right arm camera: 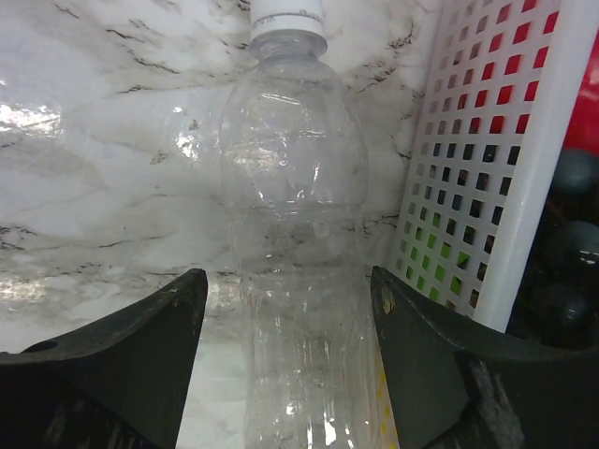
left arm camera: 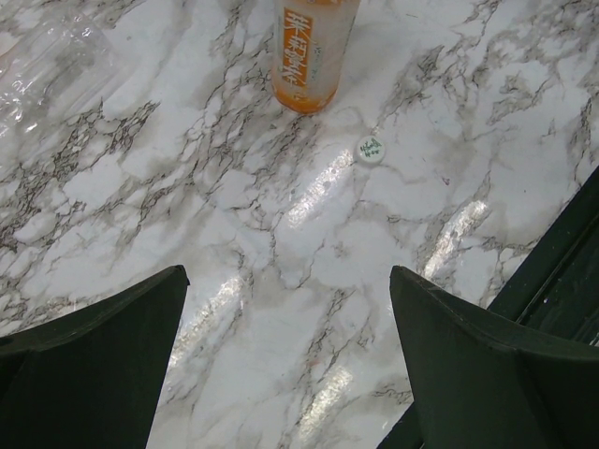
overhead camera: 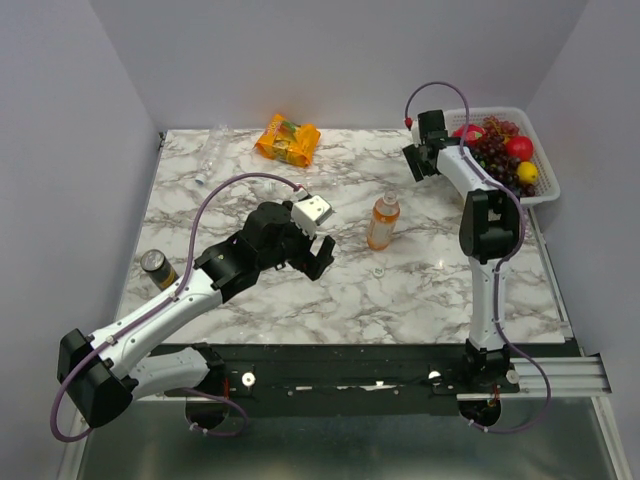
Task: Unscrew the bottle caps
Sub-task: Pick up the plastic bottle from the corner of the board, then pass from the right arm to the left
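A grey-veined marble table is sitting between plain grey walls. The left gripper is hovering over it, wide open and empty, near the orange bottle and a loose white cap. The right gripper is straddling a clear bottle beside the basket, jaws partly open; whether they are gripping it I cannot tell. The orange label is showing white characters.

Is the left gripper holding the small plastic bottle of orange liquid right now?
No, the left gripper hangs open above the marble table, with the orange-liquid bottle standing beyond its fingertips.
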{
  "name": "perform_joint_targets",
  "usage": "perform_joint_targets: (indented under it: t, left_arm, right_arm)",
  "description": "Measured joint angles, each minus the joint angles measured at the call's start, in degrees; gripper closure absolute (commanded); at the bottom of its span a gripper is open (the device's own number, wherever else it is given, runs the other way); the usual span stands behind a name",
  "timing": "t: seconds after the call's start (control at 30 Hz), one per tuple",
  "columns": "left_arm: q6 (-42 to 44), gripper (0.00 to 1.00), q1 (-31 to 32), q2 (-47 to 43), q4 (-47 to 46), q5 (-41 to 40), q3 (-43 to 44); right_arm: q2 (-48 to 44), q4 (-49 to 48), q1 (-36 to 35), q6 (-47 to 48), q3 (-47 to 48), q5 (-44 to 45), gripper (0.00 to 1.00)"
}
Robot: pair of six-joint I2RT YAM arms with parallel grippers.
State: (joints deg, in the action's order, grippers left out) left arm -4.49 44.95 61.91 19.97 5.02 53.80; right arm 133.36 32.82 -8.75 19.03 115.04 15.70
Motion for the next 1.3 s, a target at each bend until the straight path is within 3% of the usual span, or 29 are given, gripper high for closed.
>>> perform_joint_targets:
  t: [0.2, 0.33, 0.43, 0.63, 0.83, 1.03, 1.3]
  left_arm:
    - [0.1, 0.01, 0.0, 0.0, 0.1, 0.0, 0.0]
    - [0.1, 0.01, 0.0, 0.0, 0.1, 0.0, 0.0]
    - [0.1, 0.01, 0.0, 0.0, 0.1, 0.0, 0.0]
    - [0.1, 0.01, 0.0, 0.0, 0.1, 0.0, 0.0]
    - [0.1, 0.01, 0.0, 0.0, 0.2, 0.0, 0.0]
    - [0.1, 0.01, 0.0, 0.0, 0.6, 0.0, 0.0]
    - [-0.7, 0.01, 0.0, 0.0, 0.6, 0.1, 0.0]
  right_arm:
    - [2.1, -0.1, 0.0, 0.4, 0.2, 1.5, 0.25]
    - [3.0, 0.0, -0.1, 0.5, 0.2, 1.8, 0.45]
    - [3.0, -0.1, -0.1, 0.4, 0.4, 1.6, 0.53]
    - [1.8, -1.1, -0.1, -1.0, -0.8, -1.6, 0.60]
    - [-5.2, -2.6, -0.4, -3.1, -5.7, -6.3, 0.64]
    - [-17.9, -7.6, -0.7, -5.1, -11.5, -9.4, 0.66]
    - [-30.7, -12.4, -1.8, -6.6, -17.3, -8.6, 0.66]
